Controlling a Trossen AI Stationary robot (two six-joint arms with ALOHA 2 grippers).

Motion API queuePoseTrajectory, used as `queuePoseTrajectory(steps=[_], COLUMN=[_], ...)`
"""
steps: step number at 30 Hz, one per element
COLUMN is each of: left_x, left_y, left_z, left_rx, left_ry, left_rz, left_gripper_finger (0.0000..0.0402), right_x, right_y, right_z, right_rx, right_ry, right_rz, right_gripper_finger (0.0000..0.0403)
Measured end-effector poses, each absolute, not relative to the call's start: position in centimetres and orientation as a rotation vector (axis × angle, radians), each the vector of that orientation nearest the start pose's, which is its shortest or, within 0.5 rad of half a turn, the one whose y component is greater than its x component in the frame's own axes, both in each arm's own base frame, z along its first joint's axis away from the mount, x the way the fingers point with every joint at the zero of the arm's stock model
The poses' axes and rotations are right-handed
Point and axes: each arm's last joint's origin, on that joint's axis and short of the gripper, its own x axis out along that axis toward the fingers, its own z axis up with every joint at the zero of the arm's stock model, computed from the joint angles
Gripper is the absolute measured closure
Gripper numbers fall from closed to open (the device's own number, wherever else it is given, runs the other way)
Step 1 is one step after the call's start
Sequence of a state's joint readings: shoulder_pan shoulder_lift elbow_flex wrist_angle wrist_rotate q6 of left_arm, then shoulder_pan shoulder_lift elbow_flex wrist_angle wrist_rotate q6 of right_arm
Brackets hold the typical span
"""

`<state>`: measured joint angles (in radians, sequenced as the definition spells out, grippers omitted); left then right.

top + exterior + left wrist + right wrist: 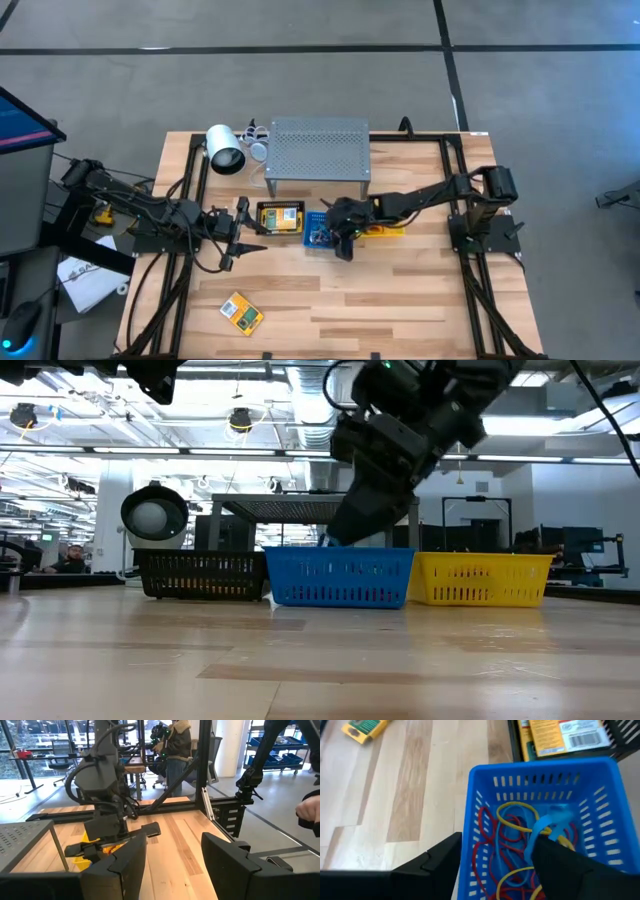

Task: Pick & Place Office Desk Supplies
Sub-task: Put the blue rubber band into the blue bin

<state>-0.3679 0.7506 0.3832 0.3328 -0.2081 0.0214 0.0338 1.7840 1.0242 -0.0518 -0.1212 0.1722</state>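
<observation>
While your right arm reaches in across the table [400,300], its gripper [341,240] tips down over the blue basket [540,820], jaws spread wide and holding nothing. Red, yellow and blue bands [517,827] lie inside that basket. Your left gripper [243,246] waits high beside the black basket [281,218], jaws parted and empty. One yellow pack [241,312] lies loose near the front edge.

Grey perforated shelf [318,146] beside white lamp-like cylinder [225,149] on wooden table [400,290].
</observation>
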Motion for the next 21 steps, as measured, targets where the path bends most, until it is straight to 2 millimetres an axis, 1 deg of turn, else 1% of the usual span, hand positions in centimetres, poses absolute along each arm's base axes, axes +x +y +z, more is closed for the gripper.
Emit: queuePoseTrajectory(steps=[7, 14, 21], left_x=[16.4, 16.4, 16.4], left_y=[-5.7, -5.7, -5.7], left_z=[24.8, 24.8, 24.8], left_rx=[0.031, 0.031, 0.031], left_ry=[0.031, 0.031, 0.031], left_rz=[-0.160, -0.160, -0.160], left_gripper_finger=[0.0216, 0.0216, 0.0216], right_x=[36.6, 36.1, 35.9], right_y=[1.6, 1.7, 2.7], right_z=[18.1, 18.2, 18.2], right_rx=[0.140, 0.117, 0.062], right_ry=[0.881, 0.992, 0.999], right_rz=[0.009, -0.037, -0.059], right_gripper_finger=[0.0177, 0.0177, 0.0177])
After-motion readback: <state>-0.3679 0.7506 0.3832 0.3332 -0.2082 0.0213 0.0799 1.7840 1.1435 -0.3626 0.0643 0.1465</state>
